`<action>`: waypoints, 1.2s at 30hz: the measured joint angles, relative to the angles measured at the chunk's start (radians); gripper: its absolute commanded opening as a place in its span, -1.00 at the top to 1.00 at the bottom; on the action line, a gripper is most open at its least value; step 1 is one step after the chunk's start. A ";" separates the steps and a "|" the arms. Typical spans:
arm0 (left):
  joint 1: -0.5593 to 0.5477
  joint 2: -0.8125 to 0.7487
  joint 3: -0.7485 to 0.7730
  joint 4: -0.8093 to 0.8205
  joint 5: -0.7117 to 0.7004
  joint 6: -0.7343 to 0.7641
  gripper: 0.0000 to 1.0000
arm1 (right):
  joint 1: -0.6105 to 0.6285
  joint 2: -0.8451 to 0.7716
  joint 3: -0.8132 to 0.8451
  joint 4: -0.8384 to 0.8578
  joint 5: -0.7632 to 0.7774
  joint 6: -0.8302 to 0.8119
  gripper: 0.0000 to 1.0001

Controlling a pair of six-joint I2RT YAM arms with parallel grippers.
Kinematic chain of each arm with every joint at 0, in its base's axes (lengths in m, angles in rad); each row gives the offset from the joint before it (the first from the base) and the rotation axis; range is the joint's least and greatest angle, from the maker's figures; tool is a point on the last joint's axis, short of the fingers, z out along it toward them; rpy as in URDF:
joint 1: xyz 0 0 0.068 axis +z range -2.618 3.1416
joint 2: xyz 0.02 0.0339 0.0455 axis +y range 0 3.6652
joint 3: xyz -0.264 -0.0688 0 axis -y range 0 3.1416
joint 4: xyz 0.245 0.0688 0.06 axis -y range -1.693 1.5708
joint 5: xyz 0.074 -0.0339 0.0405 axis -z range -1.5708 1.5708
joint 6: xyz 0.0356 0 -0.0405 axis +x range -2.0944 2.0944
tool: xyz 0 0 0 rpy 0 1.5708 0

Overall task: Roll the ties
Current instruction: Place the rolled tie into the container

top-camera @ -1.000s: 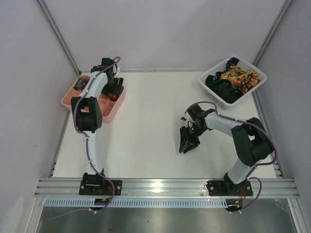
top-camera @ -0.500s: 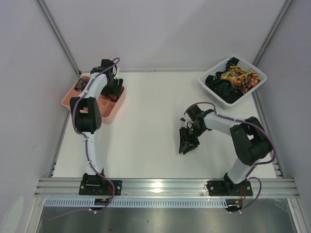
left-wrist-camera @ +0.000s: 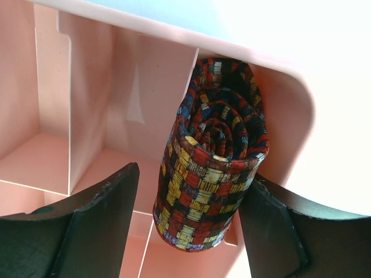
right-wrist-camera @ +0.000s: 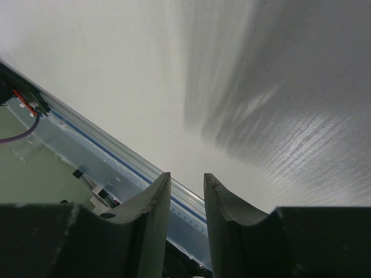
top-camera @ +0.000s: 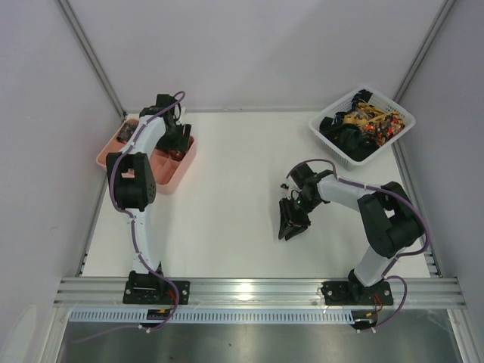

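Observation:
A rolled tie (left-wrist-camera: pixel 214 162) with a red, yellow and black check stands on end in a corner compartment of the pink tray (left-wrist-camera: pixel 87 87). My left gripper (left-wrist-camera: pixel 194 174) is open around it: the left finger stands clear of the roll, and the right finger is at its side. From above, the left gripper (top-camera: pixel 175 136) reaches down into the pink tray (top-camera: pixel 113 155). More ties (top-camera: pixel 363 125) lie heaped in the white basket (top-camera: pixel 401 113). My right gripper (top-camera: pixel 290 225) hovers low over the table's middle. In the right wrist view it (right-wrist-camera: pixel 186 176) holds nothing, its jaws a narrow gap apart.
The white basket sits at the back right corner and the pink tray at the back left. The metal rail (top-camera: pixel 257 290) runs along the near edge. Grey walls close in the left, right and back sides.
The left arm's elbow has shifted slightly left over the tray. The right arm has not moved.

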 measured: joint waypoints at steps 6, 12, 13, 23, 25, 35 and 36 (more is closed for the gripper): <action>0.004 -0.001 0.012 -0.017 0.021 0.002 -0.45 | 0.000 0.002 0.000 0.000 0.000 0.000 0.30; 0.005 -0.004 0.025 -0.031 0.037 0.002 -0.48 | 0.000 0.003 0.000 0.000 0.000 0.000 0.29; 0.007 -0.004 0.024 -0.029 0.040 0.002 -0.48 | 0.000 0.003 0.000 0.000 0.000 0.000 0.29; 0.013 -0.004 0.024 -0.035 0.061 0.001 -0.48 | 0.000 0.018 0.002 0.000 0.000 0.000 0.29; 0.014 -0.004 0.024 -0.038 0.063 0.001 -0.48 | 0.000 0.020 0.004 0.000 0.000 0.000 0.29; 0.014 -0.004 0.021 -0.040 0.068 -0.009 -0.43 | 0.000 0.031 0.013 0.001 0.000 0.000 0.29; 0.014 -0.005 0.020 -0.039 0.071 -0.010 -0.43 | 0.000 0.032 0.013 0.000 0.000 0.000 0.29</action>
